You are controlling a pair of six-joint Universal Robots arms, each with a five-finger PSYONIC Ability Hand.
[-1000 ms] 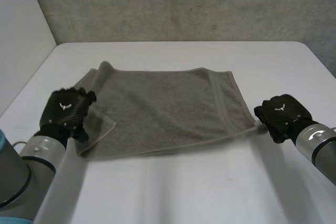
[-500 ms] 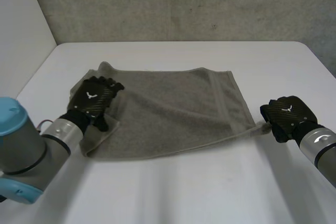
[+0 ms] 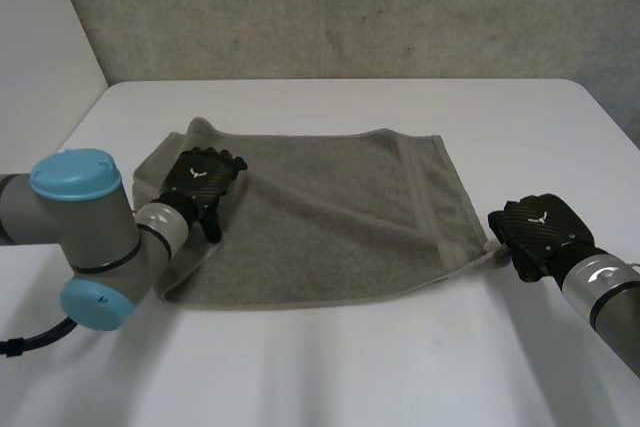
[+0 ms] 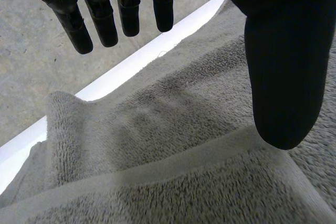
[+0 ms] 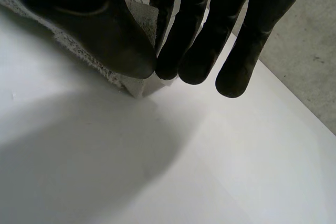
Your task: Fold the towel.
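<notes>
The left hand (image 3: 203,179) has swung in from beside the table's left edge and now sits over the left end of the towel (image 3: 330,209). The right hand (image 3: 538,230) has barely shifted. In the left wrist view the fingers (image 4: 105,19) are straight and spread, and the thumb (image 4: 283,72) stands well apart from them. Nothing is between them, and they hover above the pile rather than grip it. Under the palm a hemmed flap (image 4: 157,174) lies doubled over the cloth beneath, so this end is not flat.

The right hand is clamped. Its thumb and fingertips (image 5: 173,56) pinch the towel's near right corner (image 5: 138,15), which is lifted slightly off the white table (image 3: 330,367).

The towel is spread over the middle of the table, closer to the left edge than the right. Its long axis runs left to right, from one hand to the other.

The coming move probably depends on the near left corner. That corner lies back from the left fingertips toward the table's near edge, partly under the left forearm. The fingers reach past it toward the far edge. The left hand would likely need to draw back and close on that corner, or on the turned flap, so that both hands hold matching corners before the near long edge can be carried to the far one.
</notes>
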